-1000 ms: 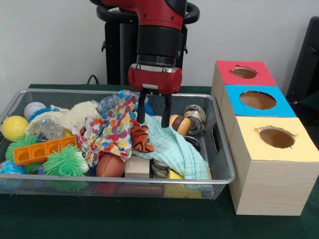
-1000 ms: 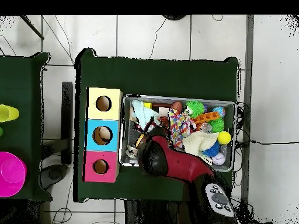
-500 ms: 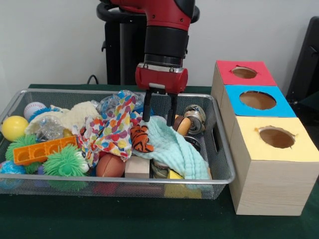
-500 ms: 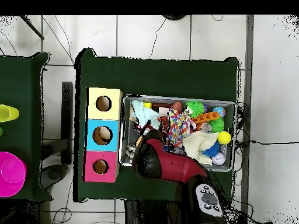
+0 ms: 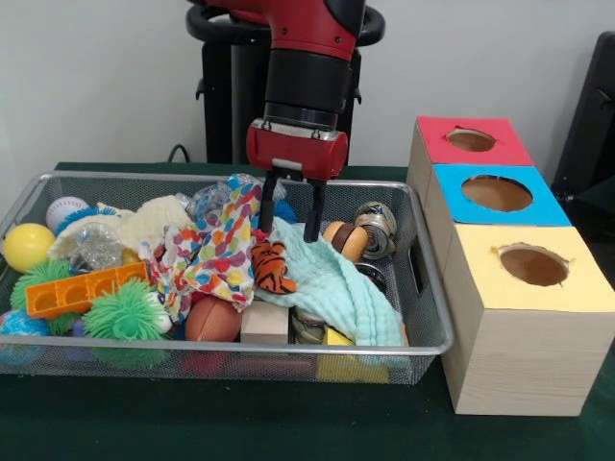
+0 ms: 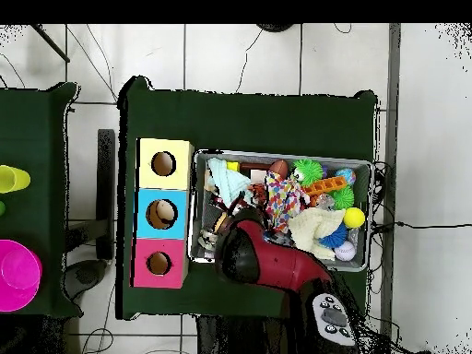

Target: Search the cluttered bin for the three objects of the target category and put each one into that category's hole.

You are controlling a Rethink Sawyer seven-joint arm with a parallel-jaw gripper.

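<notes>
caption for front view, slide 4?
Open gripper hovers over tiger toy and mint cloth in cluttered wire bin.

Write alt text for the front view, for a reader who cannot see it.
A red and black robot arm hangs its open pincer over a mint green cloth and a small toy tiger in a wire bin crowded with toys. Beside the bin stands a row of three boxes, red, blue and yellow, each with a round hole on top.
</notes>
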